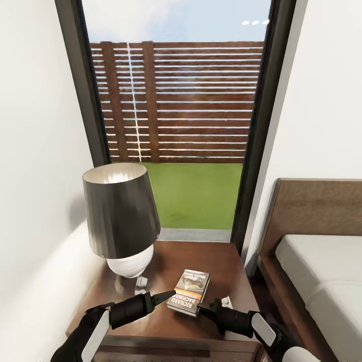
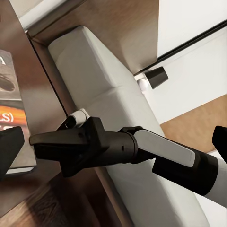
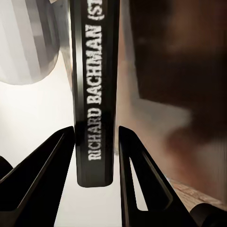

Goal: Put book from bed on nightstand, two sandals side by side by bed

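- Squarish dark brown wooden nightstand point(image 1: 221, 261): glossy, reflective top.
- Thin dark paperback book point(image 1: 189, 291): smooth paper cover.
- Off-white bed mattress point(image 1: 327, 271): matt cloth.
- Dark conical lampshade point(image 1: 120, 211): satin sheen.

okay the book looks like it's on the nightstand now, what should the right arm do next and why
Probably draw the right gripper straight back off the book. The book lies flat on the nightstand, and the fingers straddle its spine with gaps either side, so it looks released.

Both arms are black with white panels on the forearms, ending in black grippers, left point(image 1: 168, 295) and right point(image 1: 200, 306), each with 2 tapering pointed fingers point(image 3: 40, 175).
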You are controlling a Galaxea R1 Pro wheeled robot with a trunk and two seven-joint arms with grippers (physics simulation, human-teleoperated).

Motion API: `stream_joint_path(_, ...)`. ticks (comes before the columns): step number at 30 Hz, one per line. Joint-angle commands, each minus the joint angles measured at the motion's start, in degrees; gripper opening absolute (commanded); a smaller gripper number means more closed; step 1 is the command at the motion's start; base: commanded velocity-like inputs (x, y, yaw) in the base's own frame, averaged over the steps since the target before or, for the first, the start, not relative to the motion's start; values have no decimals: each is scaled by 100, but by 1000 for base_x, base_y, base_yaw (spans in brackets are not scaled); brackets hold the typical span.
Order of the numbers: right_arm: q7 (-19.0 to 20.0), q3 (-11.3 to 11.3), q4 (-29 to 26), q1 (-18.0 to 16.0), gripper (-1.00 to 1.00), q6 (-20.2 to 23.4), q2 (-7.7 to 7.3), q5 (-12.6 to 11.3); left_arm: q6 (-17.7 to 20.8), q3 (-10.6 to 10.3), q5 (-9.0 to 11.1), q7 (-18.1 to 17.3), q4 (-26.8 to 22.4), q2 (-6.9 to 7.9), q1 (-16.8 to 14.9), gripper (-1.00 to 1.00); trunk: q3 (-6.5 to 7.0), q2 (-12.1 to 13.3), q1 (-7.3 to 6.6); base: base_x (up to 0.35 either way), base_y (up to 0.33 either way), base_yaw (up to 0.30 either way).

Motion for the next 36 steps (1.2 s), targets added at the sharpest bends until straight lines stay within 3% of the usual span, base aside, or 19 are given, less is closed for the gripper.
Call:
stream_joint_path(1,4,22,-2,-3,-100,25,-4,-45,48,-16,49,7,0,6,-3,100,-24,-44,21,0,0,0)
stream_joint_path(19,4,22,-2,-3,-100,25,-4,-45,48,-15,49,7,0,6,-3,100,-96,-204,109,0,0,0)
stream_joint_path(36,4,22,-2,-3,-100,25,-4,-45,48,-9,49,7,0,6,-3,100,-96,-204,109,0,0,0)
